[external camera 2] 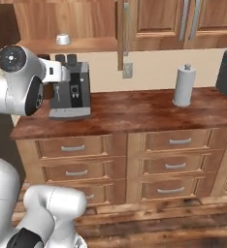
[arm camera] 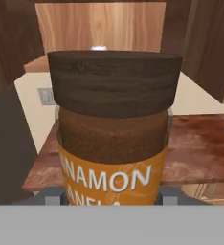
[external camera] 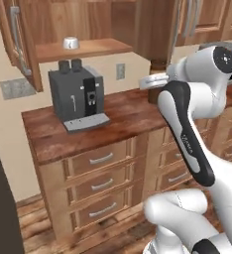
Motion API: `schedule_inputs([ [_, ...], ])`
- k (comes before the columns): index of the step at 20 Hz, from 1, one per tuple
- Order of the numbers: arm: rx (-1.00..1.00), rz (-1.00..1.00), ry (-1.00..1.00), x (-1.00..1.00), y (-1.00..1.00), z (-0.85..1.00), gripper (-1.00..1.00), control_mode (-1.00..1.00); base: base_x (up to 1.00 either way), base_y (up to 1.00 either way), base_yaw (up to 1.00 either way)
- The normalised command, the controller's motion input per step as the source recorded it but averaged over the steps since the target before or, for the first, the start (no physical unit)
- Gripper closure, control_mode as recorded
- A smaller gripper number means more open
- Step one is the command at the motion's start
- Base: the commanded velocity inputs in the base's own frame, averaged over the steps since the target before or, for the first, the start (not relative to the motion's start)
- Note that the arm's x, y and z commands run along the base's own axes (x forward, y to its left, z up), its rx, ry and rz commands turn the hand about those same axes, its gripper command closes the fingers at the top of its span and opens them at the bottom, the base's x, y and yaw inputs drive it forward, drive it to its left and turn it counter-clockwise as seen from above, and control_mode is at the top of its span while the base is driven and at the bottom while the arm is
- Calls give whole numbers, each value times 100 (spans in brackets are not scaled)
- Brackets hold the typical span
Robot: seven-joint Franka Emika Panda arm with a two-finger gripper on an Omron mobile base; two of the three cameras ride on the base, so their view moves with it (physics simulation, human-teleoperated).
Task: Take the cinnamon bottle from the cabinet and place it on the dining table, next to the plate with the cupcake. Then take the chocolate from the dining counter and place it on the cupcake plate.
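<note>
Cinnamon bottle [arm camera: 113, 129] right up against the lens, upright, dark cap on top.
It sits between the pincer [arm camera: 112, 197] fingertips, gripped and carried clear of the cabinet [external camera: 83, 22]; table placement not yet made.

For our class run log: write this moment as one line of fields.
phase: carrying | held: cinnamon bottle, upright between the jaws | cabinet: door open, white cup on shelf | next: dining table

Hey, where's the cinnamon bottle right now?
The cinnamon bottle sits upright close in front of the hand camera, held between the fingers, out in front of the wooden counter with the open cabinet behind it.
</note>
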Motion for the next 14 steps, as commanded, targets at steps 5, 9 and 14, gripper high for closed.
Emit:
schedule_inputs([
  [5,0,0,0,0,0,0,100,100,-32,-30,-72],
  [9,0,0,0,0,0,0,100,100,-25,-36,-72],
  [14,0,0,0,0,0,0,100,100,-20,-43,-69],
])
